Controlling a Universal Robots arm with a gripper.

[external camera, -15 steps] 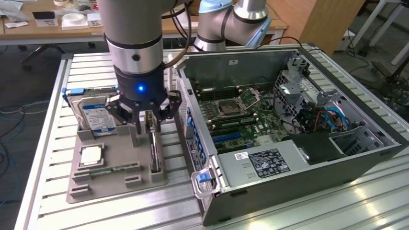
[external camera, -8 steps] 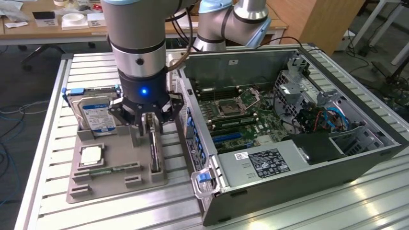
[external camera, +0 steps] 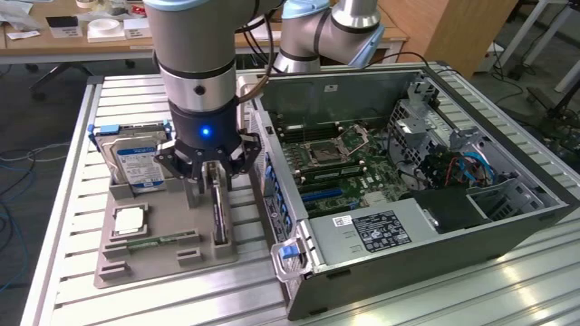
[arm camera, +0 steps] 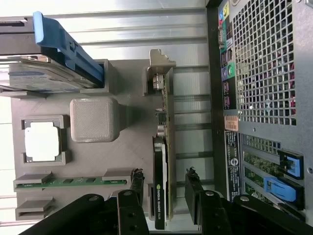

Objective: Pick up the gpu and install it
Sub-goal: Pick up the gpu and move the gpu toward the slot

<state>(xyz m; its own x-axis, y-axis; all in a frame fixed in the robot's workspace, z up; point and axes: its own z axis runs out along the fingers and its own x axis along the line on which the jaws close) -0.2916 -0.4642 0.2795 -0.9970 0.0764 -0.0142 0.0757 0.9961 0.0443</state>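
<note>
The gpu [arm camera: 162, 161] stands on its edge in a slot of the grey holder tray [arm camera: 127, 147], a thin dark card with a pale metal bracket at one end. In the exterior view the gpu [external camera: 219, 216] sits right under my gripper [external camera: 214, 178]. My gripper [arm camera: 164, 188] is open, with one black finger [arm camera: 138, 188] on each side of the card's dark end and a gap between pads and card. The open computer case [external camera: 408, 170] lies at the exterior view's right, its green motherboard [external camera: 340, 163] exposed.
On the tray [external camera: 136, 261] also rest a silver hard drive with a blue-white label [external camera: 136, 163] in a blue-tabbed carrier, a square processor chip [external camera: 127, 219] and a narrow green memory stick [external camera: 161, 239]. A grey block [arm camera: 93, 120] rises from the tray. The case's perforated rear wall [arm camera: 264, 63] stands close beside the gpu.
</note>
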